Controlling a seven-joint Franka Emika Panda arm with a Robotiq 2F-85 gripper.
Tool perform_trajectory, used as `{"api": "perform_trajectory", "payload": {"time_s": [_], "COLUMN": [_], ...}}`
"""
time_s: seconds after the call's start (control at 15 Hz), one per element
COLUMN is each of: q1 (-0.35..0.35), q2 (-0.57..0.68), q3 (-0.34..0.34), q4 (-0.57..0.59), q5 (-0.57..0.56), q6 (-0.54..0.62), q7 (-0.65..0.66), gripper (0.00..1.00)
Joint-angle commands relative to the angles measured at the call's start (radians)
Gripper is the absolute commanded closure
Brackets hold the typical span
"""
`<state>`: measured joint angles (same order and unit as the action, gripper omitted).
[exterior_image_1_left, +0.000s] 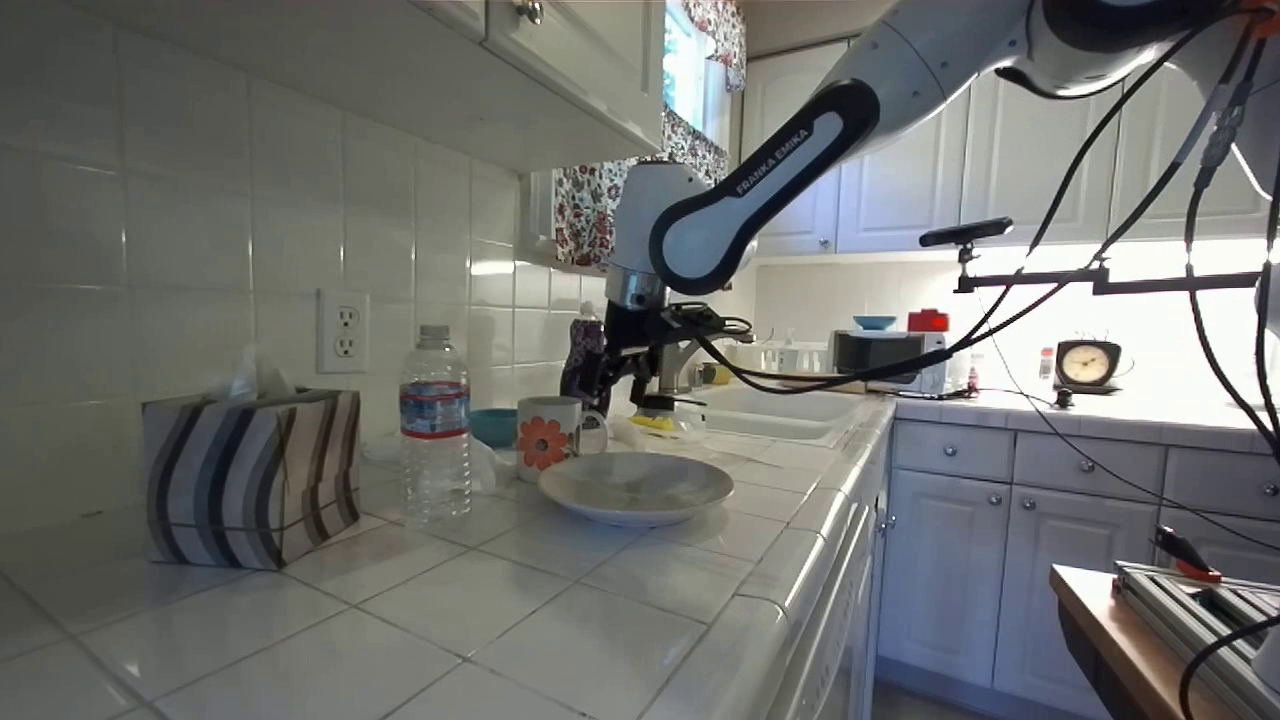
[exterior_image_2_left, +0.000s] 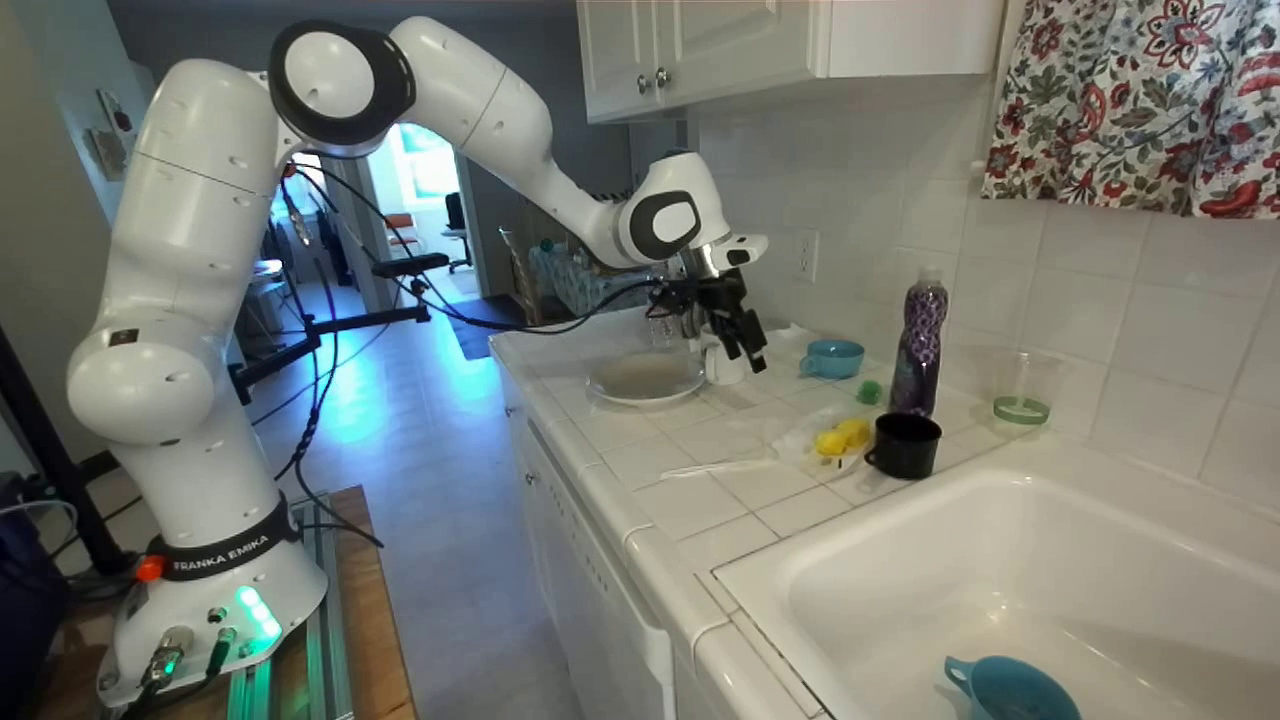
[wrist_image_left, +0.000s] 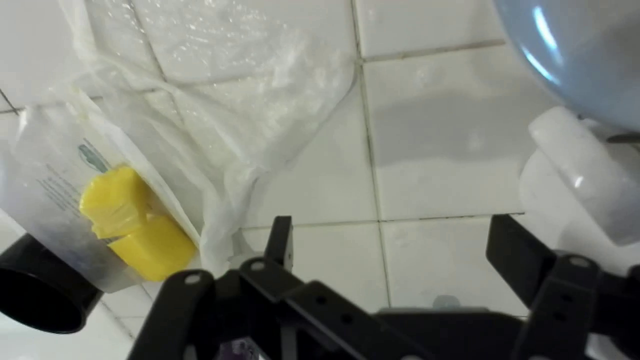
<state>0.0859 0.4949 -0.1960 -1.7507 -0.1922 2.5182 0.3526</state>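
White and marked with an orange flower, the mug (exterior_image_1_left: 543, 440) is stood upright on the tiled counter (exterior_image_1_left: 580, 650). Close to its handle (wrist_image_left: 582, 170) the gripper (wrist_image_left: 392, 245) is positioned, its jaws parted widely, with tiles seen between them; whether the mug is touched cannot be told. Space about the mug is narrowed by a broad plate (exterior_image_1_left: 640, 490), set near it toward the counter's front edge, and by a turquoise cup (exterior_image_2_left: 836, 358), placed on its opposite side. On the side of the mug away from the sink (exterior_image_2_left: 880, 580), a clear plastic bottle (exterior_image_1_left: 435, 460) is stood, with a striped tissue box (exterior_image_1_left: 255, 485) farther off. On its sink side, a crumpled plastic bag (wrist_image_left: 240, 135) is spread, and farther from the mug a black cup (exterior_image_2_left: 905, 447) and a purple bottle (exterior_image_2_left: 920, 345) are placed close together. White tissue (exterior_image_1_left: 248, 376) is held in the tissue box. Yellow pieces (wrist_image_left: 152, 245) are borne by the bag, whether inside or on top cannot be told. A blue cup (exterior_image_2_left: 1022, 690) is held by the sink. The mug's inside is hidden.
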Motion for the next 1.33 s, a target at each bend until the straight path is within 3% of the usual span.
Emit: {"api": "perform_trajectory", "payload": {"time_s": [0.0, 0.13, 0.47, 0.8, 0.87, 1.0, 1.27], "q1": [0.081, 0.126, 0.159, 0.111, 0.144, 0.135, 0.098], "q2": [-0.103, -0.128, -0.218, -0.333, -0.346, -0.379, -0.437], "q3": [-0.073, -0.117, -0.126, -0.076, -0.116, -0.112, -0.045], "q4": [-0.137, -0.163, -0.256, -0.390, -0.420, -0.474, -0.630], "q5": [-0.113, -0.198, -0.390, -0.618, -0.633, -0.638, -0.517], "q6": [0.021, -0.003, 0.037, 0.296, 0.369, 0.473, 0.695], "q7": [0.185, 0.308, 0.510, 0.568, 0.565, 0.551, 0.428], "gripper": [0.00, 0.00, 0.00, 0.00, 0.00, 0.00, 0.00]}}
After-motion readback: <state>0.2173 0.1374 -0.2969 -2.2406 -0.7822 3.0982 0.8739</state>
